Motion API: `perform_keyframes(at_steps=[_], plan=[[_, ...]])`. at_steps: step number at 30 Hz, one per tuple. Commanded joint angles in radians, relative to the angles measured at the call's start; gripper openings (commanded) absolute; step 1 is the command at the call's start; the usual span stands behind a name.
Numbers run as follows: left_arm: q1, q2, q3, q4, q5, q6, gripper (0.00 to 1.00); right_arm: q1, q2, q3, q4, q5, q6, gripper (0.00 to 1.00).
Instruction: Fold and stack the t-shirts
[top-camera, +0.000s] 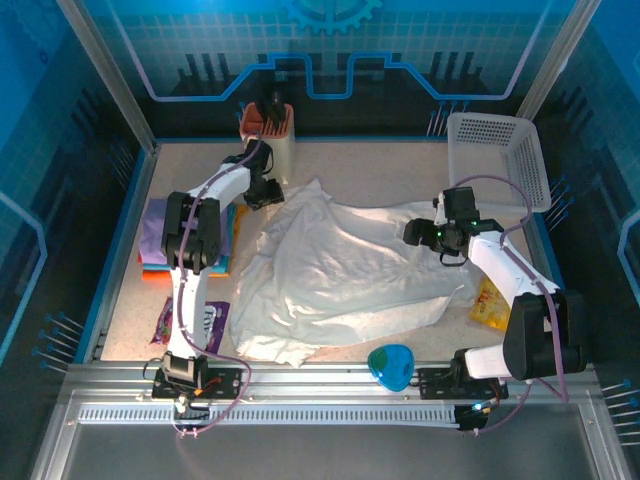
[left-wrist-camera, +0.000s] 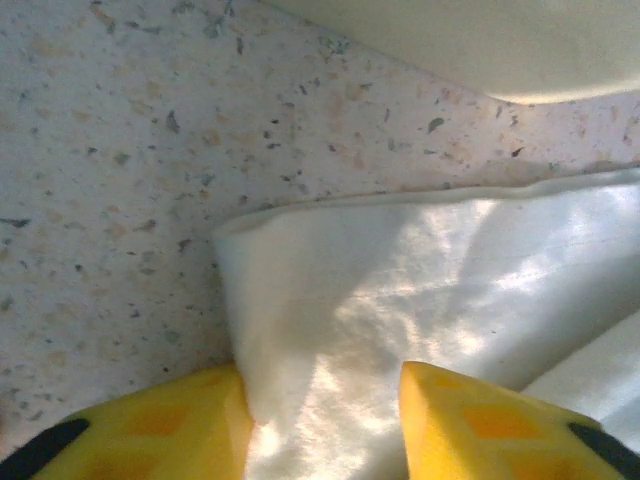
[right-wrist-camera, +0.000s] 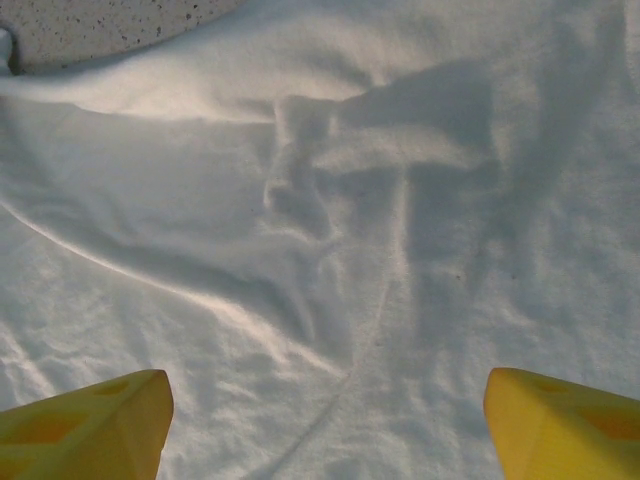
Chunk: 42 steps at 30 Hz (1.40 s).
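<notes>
Left gripper (left-wrist-camera: 322, 432) straddles a corner of the white shirt (left-wrist-camera: 430, 290); right gripper (right-wrist-camera: 325, 420) hangs with jaws wide apart over its right side; the shirt lies crumpled and unfolded mid-table, so folding has, I judge, barely begun; a folded purple-and-orange stack (top-camera: 155, 240) waits at the left edge; speckled table (top-camera: 370, 170), white basket (top-camera: 500, 150) far right, blue-lit enclosure.
</notes>
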Motion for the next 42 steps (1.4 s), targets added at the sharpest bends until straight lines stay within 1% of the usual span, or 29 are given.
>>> perform_keyframes(at_steps=[1, 3, 5, 6, 9, 12, 13, 14, 22, 25, 28, 34, 38, 42], plan=[[-0.009, 0.014, -0.04, 0.001, -0.013, 0.025, 0.46, -0.016, -0.022, -0.012, 0.017, -0.024, 0.008, 0.82], [-0.013, 0.017, -0.054, 0.011, -0.022, 0.02, 0.46, -0.016, -0.022, -0.01, 0.016, -0.028, 0.008, 0.81], [-0.013, 0.026, -0.066, 0.024, -0.024, 0.008, 0.41, -0.017, -0.025, -0.01, 0.016, -0.032, 0.007, 0.81], [-0.013, 0.032, -0.064, 0.026, -0.024, 0.006, 0.37, -0.016, -0.026, -0.01, 0.015, -0.032, 0.007, 0.81], [-0.013, 0.039, -0.062, 0.032, -0.036, 0.002, 0.2, -0.02, -0.033, -0.01, 0.01, -0.028, 0.002, 0.81], [-0.012, 0.011, -0.063, 0.04, -0.059, 0.003, 0.08, -0.024, -0.042, -0.015, 0.008, -0.027, 0.001, 0.81], [-0.012, -0.005, -0.062, 0.044, -0.067, 0.007, 0.03, -0.026, -0.044, -0.015, 0.007, -0.026, 0.001, 0.81], [-0.012, -0.021, -0.061, 0.047, -0.072, 0.011, 0.0, -0.025, -0.048, -0.015, 0.008, -0.025, 0.001, 0.81], [-0.012, -0.145, 0.006, 0.052, -0.126, 0.086, 0.0, -0.028, -0.051, -0.015, 0.016, -0.037, 0.011, 0.8], [-0.012, -0.17, 0.039, 0.061, -0.139, 0.122, 0.0, -0.027, -0.052, -0.015, 0.014, -0.038, 0.011, 0.8], [-0.01, -0.184, 0.067, 0.065, -0.15, 0.147, 0.0, -0.028, -0.06, -0.015, 0.008, -0.035, 0.007, 0.79], [-0.01, -0.211, 0.072, 0.142, -0.18, 0.222, 0.0, -0.032, -0.069, -0.015, 0.0, -0.03, -0.001, 0.79], [-0.01, -0.221, 0.064, 0.204, -0.187, 0.265, 0.0, -0.033, -0.07, -0.015, 0.002, -0.036, 0.0, 0.79], [-0.011, -0.222, 0.095, 0.225, -0.182, 0.306, 0.0, -0.033, -0.067, -0.015, -0.001, -0.044, 0.001, 0.79]])
